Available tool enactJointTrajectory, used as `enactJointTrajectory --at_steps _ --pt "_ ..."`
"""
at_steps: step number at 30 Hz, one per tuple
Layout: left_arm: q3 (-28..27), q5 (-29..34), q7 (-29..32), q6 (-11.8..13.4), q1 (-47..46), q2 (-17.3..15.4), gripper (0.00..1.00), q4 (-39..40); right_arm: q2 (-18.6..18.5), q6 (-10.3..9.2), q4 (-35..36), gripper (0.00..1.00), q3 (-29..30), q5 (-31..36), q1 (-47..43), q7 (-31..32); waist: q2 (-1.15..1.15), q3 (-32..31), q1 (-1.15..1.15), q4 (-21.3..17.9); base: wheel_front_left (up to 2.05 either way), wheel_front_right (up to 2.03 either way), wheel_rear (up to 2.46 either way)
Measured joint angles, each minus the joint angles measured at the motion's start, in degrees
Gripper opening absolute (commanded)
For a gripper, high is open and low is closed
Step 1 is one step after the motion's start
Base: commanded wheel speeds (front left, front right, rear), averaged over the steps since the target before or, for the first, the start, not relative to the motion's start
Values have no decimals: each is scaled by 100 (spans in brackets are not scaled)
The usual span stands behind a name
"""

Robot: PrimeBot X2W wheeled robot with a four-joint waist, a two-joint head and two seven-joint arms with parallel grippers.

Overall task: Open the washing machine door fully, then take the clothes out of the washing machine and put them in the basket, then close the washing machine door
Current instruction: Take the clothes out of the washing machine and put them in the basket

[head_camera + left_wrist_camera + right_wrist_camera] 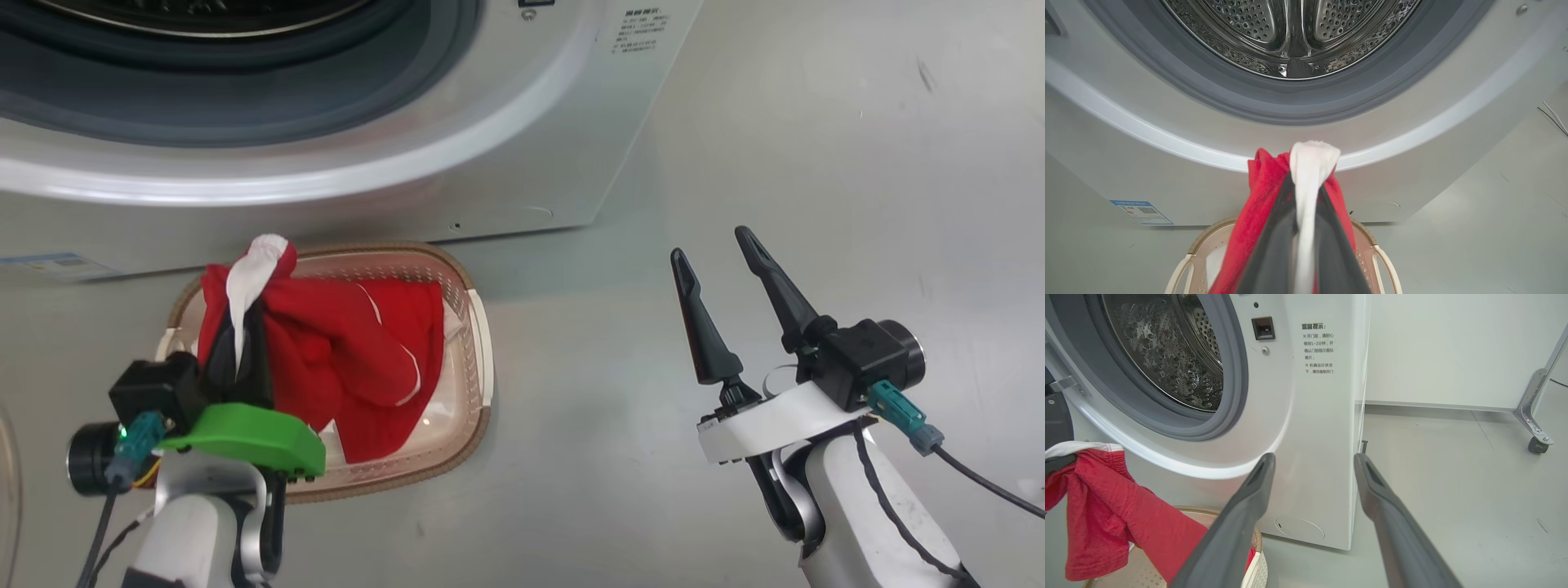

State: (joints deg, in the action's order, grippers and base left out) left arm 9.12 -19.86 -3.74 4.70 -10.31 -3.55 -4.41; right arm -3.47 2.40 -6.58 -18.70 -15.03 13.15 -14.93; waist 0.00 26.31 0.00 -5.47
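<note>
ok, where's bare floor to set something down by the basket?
Free: floor between the basket and the open right gripper, and right of the washing machine. Crowded: the basket, with the clothes draped in from the shut left gripper; little gap to the machine.

Left hand [242,327] tight, right hand [710,245] wide.

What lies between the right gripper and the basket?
Bare grey floor separates the open right gripper from the basket, as the head view shows.
</note>
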Motion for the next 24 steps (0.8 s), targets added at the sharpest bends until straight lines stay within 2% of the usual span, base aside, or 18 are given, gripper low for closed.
enactJointTrajectory --at_steps 14,24 --pt "-47 -33 389 -209 -994 -143 0 -1289 15 7 247 100 -44 -3 499 0 0 1016 0 -338 0 0 0" --pt "-24 -231 561 -400 -1800 -82 0 -2410 20 0 296 100 77 -4 717 0 0 1643 0 -477 0 0 0"
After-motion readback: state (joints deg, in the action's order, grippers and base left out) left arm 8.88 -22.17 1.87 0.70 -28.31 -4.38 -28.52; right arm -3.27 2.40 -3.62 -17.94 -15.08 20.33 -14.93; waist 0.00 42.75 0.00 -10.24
